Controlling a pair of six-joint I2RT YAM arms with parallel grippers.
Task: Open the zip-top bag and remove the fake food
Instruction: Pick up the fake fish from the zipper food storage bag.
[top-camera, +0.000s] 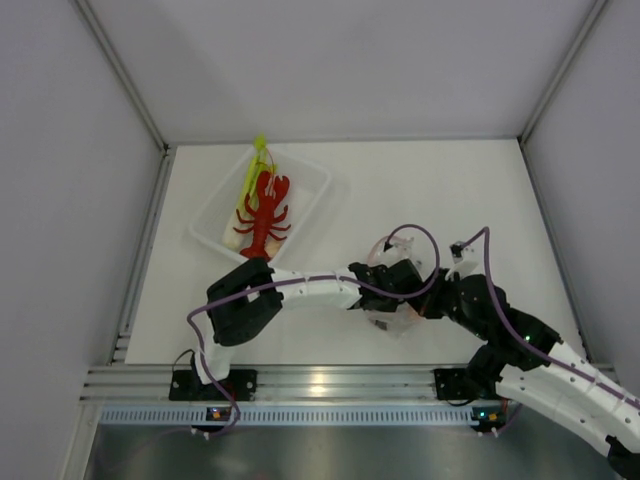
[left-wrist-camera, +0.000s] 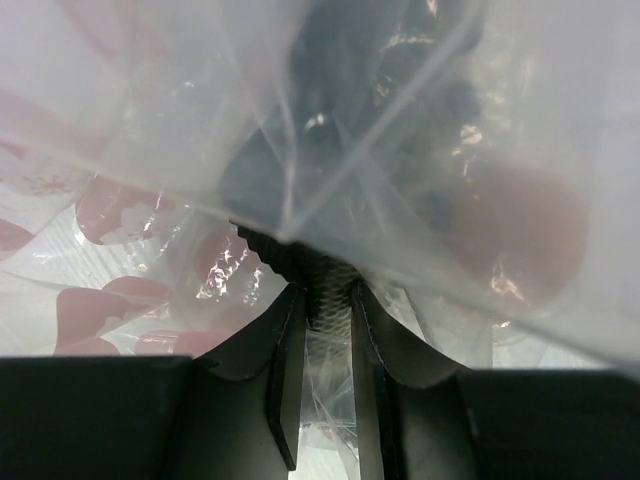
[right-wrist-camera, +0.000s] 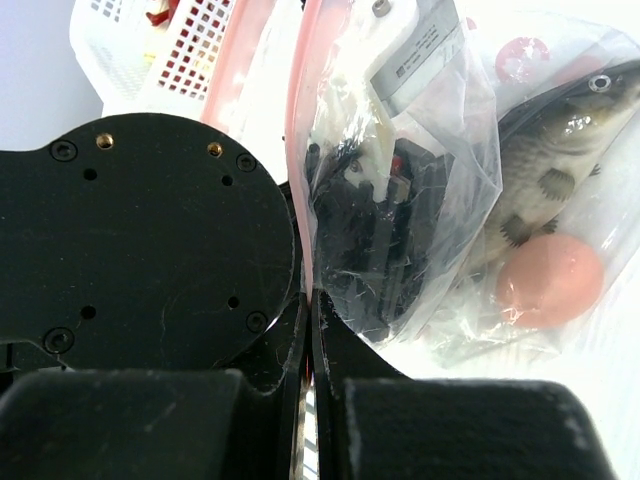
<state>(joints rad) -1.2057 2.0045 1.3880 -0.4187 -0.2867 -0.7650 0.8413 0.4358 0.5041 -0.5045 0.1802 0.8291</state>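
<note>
The left gripper (left-wrist-camera: 325, 295) is holding its fingers (left-wrist-camera: 285, 380) to a narrow slit, pinching a dark ribbed piece at the tips. Through the film I am taking that piece for the tail end of the fish (right-wrist-camera: 560, 140), though the creased plastic is blurring it. The fish's long axis is running on from those tips and away from the gripper, with the head at the far end. The round piece (right-wrist-camera: 550, 280) is lying just beside its belly. Both are sitting inside the bag (right-wrist-camera: 470, 170), which is resting near the middle of the table. The left gripper is reaching into the bag from the left.

The right gripper (right-wrist-camera: 308, 300) is clamping tight on the bag's pink-stripped edge from the right, keeping the mouth up. So the left arm is the one at the food, and the pull out should be going back leftward along the fish's own line.

Far left, the lobster (top-camera: 266, 215) and leek (top-camera: 255, 165) are already lying in the tray (top-camera: 315, 180).
</note>
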